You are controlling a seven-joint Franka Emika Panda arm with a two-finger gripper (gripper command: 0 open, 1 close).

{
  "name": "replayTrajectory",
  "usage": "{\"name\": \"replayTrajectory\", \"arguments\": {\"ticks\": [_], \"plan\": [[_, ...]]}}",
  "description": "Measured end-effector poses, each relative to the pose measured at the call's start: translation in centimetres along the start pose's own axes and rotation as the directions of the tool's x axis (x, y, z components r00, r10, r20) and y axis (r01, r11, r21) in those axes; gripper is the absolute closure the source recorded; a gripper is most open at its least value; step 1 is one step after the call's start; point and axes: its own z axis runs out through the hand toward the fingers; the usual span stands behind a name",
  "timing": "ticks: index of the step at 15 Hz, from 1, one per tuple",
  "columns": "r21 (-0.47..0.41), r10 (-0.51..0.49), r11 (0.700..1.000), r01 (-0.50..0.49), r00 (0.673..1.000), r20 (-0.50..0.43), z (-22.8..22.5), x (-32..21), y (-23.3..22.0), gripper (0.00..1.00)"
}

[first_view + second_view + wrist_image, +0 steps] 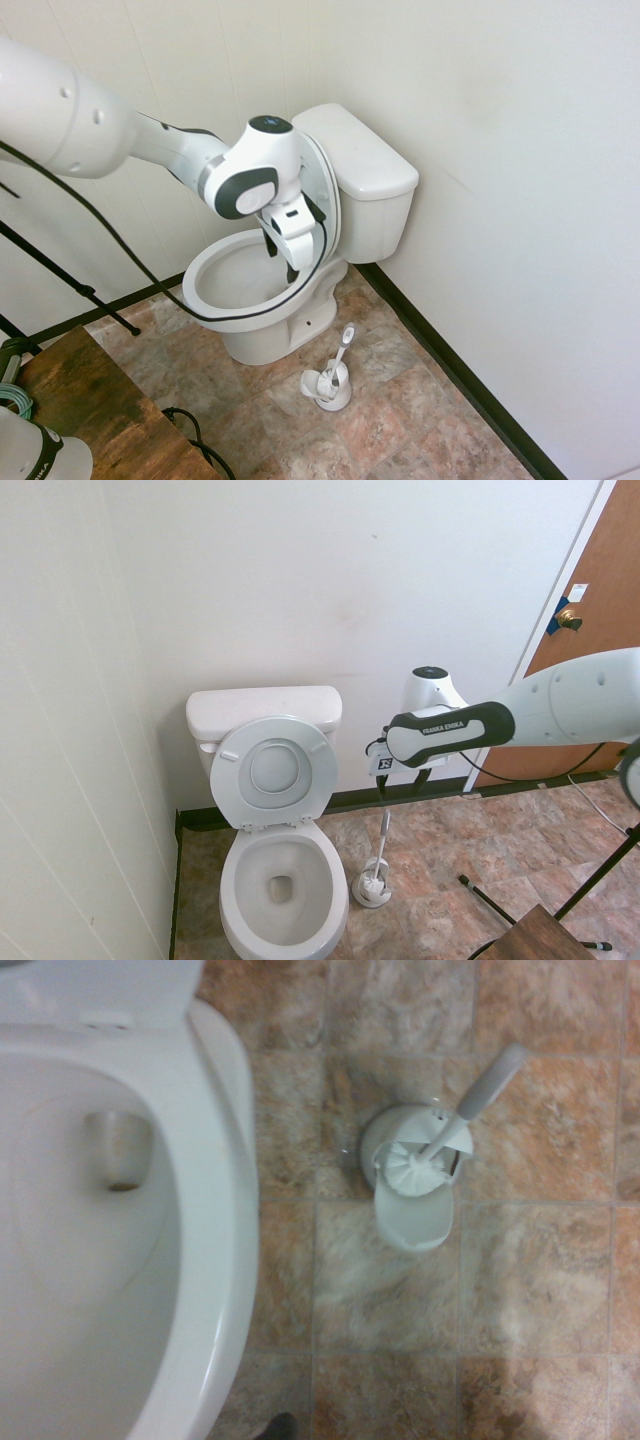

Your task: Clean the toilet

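Note:
The white toilet stands against the back wall with its seat and lid raised, so the bowl rim is uncovered. In the wrist view the bowl fills one side, with its drain hole showing. My gripper hangs open and empty above the floor beside the bowl. In the second exterior view the gripper is high above the white brush holder. The brush sits in its holder with its thin handle leaning out.
The brush holder rests on the tiled floor beside the toilet, on the side away from the side wall. A wooden table corner is in the near foreground. A brown door is beyond the arm.

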Motion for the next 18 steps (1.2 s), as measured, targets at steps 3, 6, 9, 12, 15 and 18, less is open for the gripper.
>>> {"name": "replayTrajectory", "arguments": {"ticks": [3, 6, 9, 12, 15, 18], "plan": [[-0.016, 0.081, 0.997, -0.081, 0.996, 0.025, 5.9, 3.2, -1.5, 0.0], [-0.016, 0.14, 0.99, -0.14, 0.989, 0.045, 10.8, 5.4, -3.6, 0.0], [0.001, 0.173, 0.985, -0.173, 0.984, 0.031, 11.5, 6.6, -5.2, 0.0], [0.018, 0.251, 0.968, -0.252, 0.968, 0.015, 13.5, 7.6, -4.7, 0.0], [0.04, 0.357, 0.934, -0.356, 0.934, -0.007, 16.3, 9.2, -4.3, 0.0], [0.04, 0.441, 0.897, -0.44, 0.897, -0.019, 19.1, 10.6, -5.0, 0.0]]}}
